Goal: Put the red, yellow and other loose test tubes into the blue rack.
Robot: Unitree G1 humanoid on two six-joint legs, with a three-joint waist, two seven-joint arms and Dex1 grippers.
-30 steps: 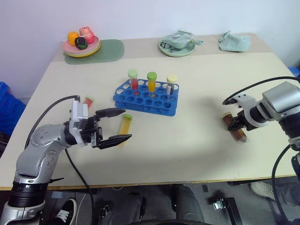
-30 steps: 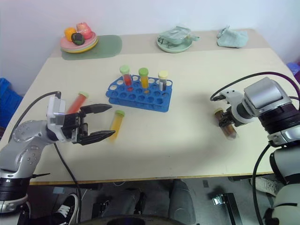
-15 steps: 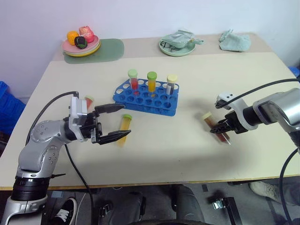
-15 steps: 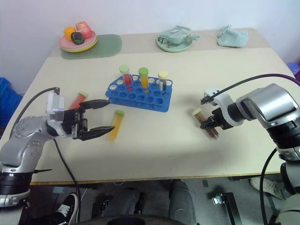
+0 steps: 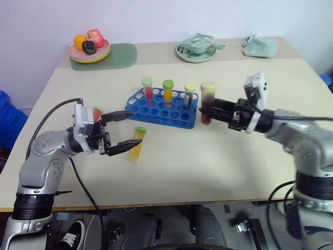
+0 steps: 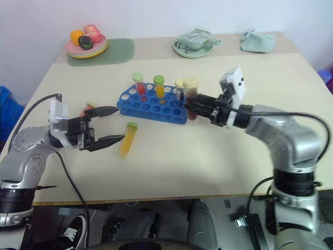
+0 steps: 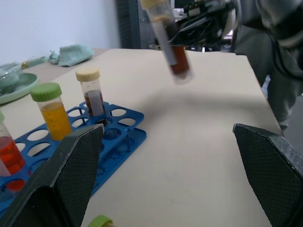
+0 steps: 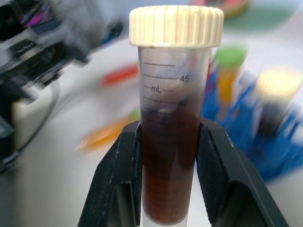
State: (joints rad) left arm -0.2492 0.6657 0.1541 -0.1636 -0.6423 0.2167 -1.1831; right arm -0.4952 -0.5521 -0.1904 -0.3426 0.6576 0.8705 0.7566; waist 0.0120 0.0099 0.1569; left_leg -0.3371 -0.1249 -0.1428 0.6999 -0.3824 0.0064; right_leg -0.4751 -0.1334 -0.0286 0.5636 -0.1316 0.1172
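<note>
R gripper (image 5: 204,110) clamps brown tube (image 5: 207,102) upright beside blue rack (image 5: 162,108).

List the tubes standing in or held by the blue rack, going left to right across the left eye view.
Red tube with a green cap → orange tube with a green cap → dark tube with a cream cap → brown tube, upright in the right gripper, beside the blue rack.
</note>
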